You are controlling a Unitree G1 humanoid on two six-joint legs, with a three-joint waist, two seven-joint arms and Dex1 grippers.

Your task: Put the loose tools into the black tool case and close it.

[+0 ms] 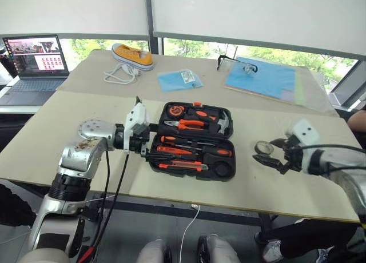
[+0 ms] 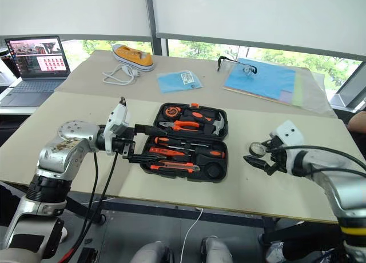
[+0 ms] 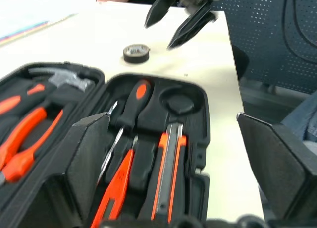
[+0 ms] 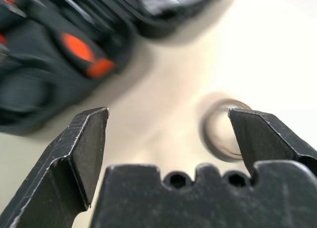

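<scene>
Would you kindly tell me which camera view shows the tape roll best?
The left wrist view: the tape roll lies whole and unobstructed on the table. Both eye views show it small beside the right end effector; the right wrist view blurs it.

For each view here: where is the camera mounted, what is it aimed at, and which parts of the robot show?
Left eye and right eye views: on the head, looking forward and down at the open black plastic tool case on the beige table; both arms show.
Left wrist view: looks along the open left gripper over the case toward the small black tape roll.
Right wrist view: looks along the open right gripper down at the tape roll.
Shared: all views show case and roll.
</scene>
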